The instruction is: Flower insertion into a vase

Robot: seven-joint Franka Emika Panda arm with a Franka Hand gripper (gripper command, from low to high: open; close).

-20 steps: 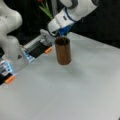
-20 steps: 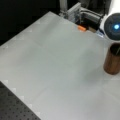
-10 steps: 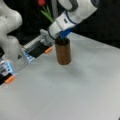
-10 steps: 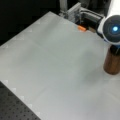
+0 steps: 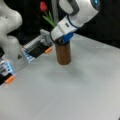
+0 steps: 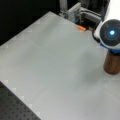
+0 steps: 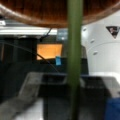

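Vase (image 5: 63, 53): I saw it upright on the bench (image 5: 75, 95).
Flower (image 5: 44, 7): stem slanted above the vase mouth.
Gripper (image 5: 60, 40): at the vase rim; I couldn't tell its grip.

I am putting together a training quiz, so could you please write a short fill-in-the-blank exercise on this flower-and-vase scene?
1. The flower's bloom is ___ in colour.
2. The plain brown cylindrical vase stands ___ on the white table.
3. The gripper sits right over the vase's ___.
4. In the wrist view, the flower's stem is ___.

Missing words: red; upright; mouth; green
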